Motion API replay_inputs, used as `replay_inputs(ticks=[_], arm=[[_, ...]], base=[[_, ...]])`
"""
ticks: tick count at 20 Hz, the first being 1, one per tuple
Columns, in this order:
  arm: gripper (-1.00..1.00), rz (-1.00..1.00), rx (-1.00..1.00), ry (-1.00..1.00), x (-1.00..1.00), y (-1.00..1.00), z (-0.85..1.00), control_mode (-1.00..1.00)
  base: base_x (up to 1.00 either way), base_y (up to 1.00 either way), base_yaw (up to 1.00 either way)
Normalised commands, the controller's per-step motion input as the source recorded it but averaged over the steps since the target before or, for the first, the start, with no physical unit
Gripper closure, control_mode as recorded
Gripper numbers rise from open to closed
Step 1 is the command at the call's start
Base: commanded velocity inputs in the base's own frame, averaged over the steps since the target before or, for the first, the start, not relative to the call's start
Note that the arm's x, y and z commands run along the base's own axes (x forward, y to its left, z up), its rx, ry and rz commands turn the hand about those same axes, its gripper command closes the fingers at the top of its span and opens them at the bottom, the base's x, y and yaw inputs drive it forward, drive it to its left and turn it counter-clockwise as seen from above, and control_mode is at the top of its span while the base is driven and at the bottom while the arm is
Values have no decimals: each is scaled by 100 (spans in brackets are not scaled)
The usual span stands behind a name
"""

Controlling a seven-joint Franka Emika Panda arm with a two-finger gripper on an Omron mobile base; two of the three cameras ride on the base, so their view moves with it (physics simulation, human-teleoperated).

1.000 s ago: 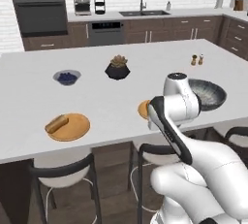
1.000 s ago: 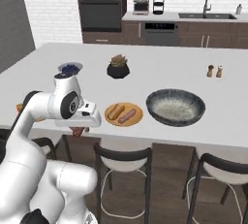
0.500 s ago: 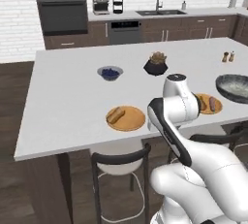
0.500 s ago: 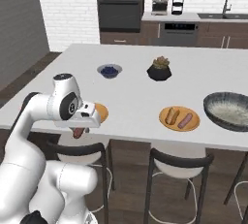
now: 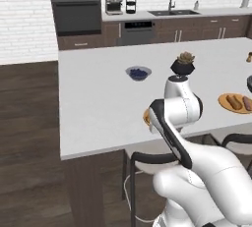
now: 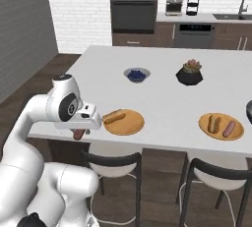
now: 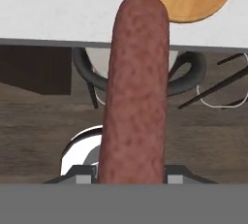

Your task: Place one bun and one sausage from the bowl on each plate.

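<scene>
My gripper [image 6: 78, 132] is shut on a reddish-brown sausage [image 6: 78, 134], which stands long and upright in the hand view [image 7: 135, 92]. It hangs just off the counter's front edge, left of the nearer orange plate [image 6: 129, 125]. That plate carries one tan bun [image 6: 114, 117]; in the hand view its rim [image 7: 189, 0] lies beyond the sausage tip. The other plate [image 6: 221, 132] to the right holds a bun [image 6: 212, 123] and a sausage [image 6: 229, 128]. The dark bowl [image 6: 249, 110] is cut off by the right edge. In the left base view my arm covers most of the nearer plate [image 5: 146, 118].
A small bowl of blue berries [image 6: 136, 74] and a black succulent pot [image 6: 190, 72] stand further back on the white island [image 6: 162, 93]. Dark stools [image 6: 110, 164] sit under the counter's front edge, below the gripper. Oven wall and sink counter lie behind.
The base has driven left along the island, so the whole scene slid right in both views. The sausage has stayed in the shut gripper, now close to the left plate.
</scene>
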Motion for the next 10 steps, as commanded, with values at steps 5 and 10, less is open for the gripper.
replay_inputs(ticks=[5, 10], arm=[[100, 0, 0, 0, 0, 0, 0, 100], [100, 0, 0, 0, 0, 0, 0, 100]], base=[[60, 19, 0], [66, 29, 0]])
